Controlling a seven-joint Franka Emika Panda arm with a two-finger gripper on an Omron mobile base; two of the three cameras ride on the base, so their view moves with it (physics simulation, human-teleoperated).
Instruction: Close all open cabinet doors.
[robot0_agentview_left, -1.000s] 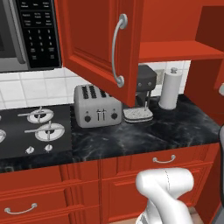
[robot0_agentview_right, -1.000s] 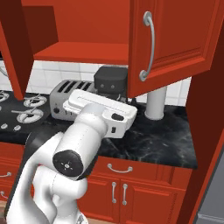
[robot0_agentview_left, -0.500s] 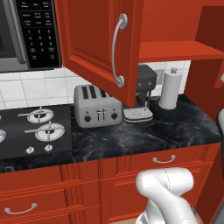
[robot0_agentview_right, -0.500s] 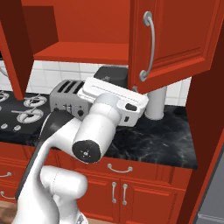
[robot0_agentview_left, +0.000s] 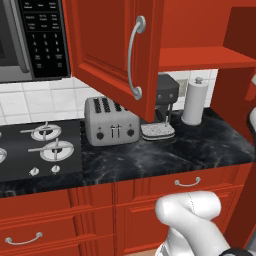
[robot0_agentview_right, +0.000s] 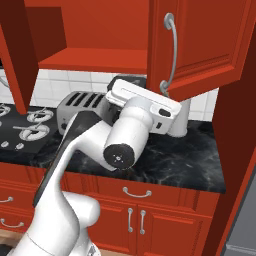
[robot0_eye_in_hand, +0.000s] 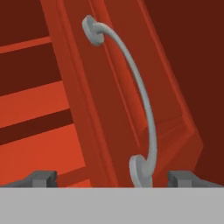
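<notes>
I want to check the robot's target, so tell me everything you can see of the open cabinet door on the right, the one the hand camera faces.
The right cabinet door is glossy red, looks like painted wood, with a raised inner panel and a curved vertical silver bar handle. It stands swung open from the upper cabinet, above the black counter. The gripper is open, its fingertips either side of the handle's lower end, with no contact visible.

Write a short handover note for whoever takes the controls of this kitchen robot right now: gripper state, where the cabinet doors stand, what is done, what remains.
Gripper: open, holding nothing, aimed at the silver handle of the right cabinet door.
Doors: the right door and the left cabinet door both stand swung out over the counter, with the shelf exposed between them.
Done: no door closed yet.
Left: push both doors shut, probably the right one first.
</notes>
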